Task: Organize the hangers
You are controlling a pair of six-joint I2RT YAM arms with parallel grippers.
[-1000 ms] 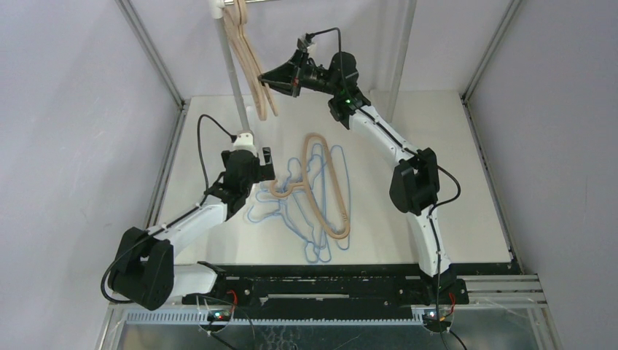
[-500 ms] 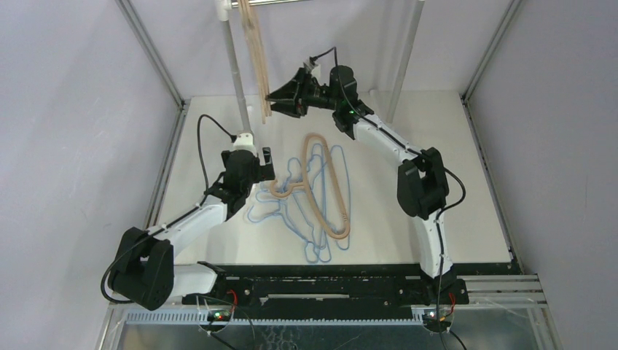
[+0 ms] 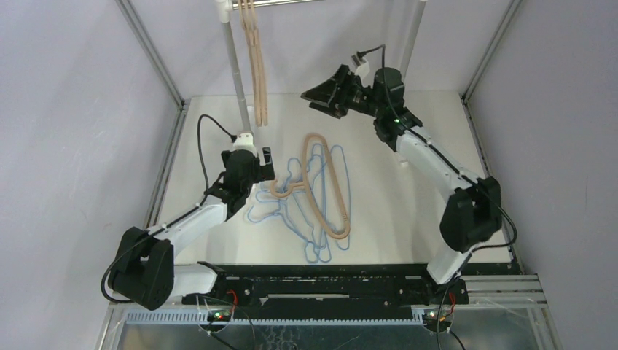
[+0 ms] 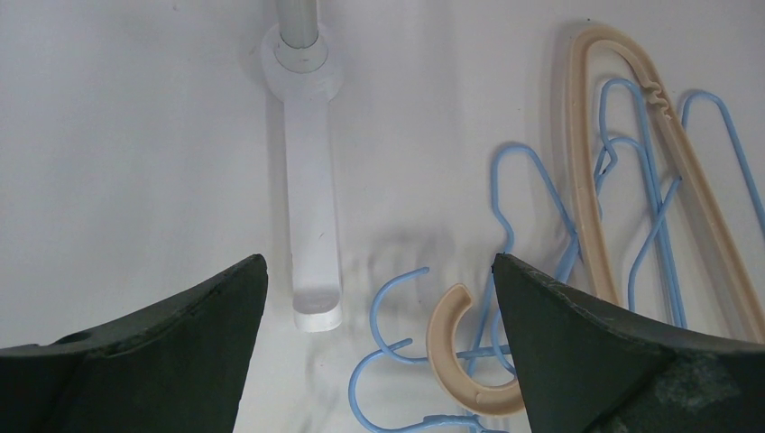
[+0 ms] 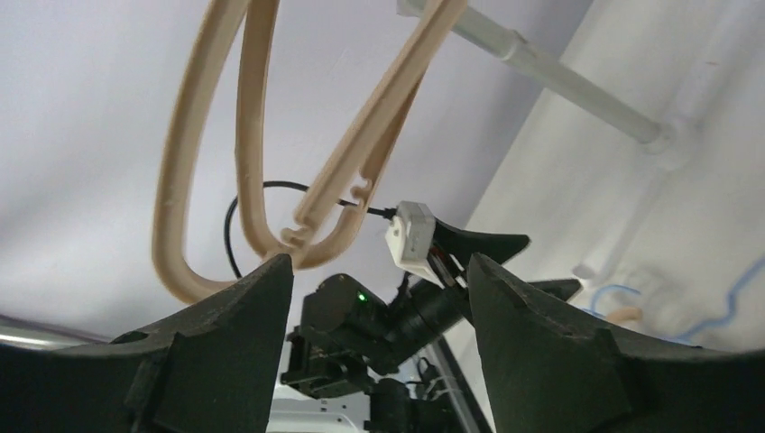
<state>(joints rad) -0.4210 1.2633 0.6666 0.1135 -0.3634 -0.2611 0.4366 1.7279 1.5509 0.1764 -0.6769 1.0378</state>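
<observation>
Tan wooden hangers [image 3: 255,65] hang from the silver rail [image 3: 284,2] at the back; the right wrist view shows these hanging hangers [image 5: 253,135] from below. My right gripper [image 3: 315,95] is raised to their right, apart from them, open and empty [image 5: 381,262]. One tan hanger [image 3: 326,191] lies on the table on top of tangled light-blue wire hangers [image 3: 288,215]. My left gripper [image 3: 264,166] hovers open by their hooks. In the left wrist view a tan hook [image 4: 456,347] and a blue hook [image 4: 394,302] lie between its fingers [image 4: 379,262].
The rail's left post [image 3: 237,73] stands on a white foot [image 4: 313,207] just left of the pile. A right post [image 3: 409,44] rises behind my right arm. Grey walls and frame bars close in the table on three sides.
My right gripper opened, let go of the tan hanger at the rail and drew back to the right. The hung hangers swung to hang straight. The left arm stayed still.
</observation>
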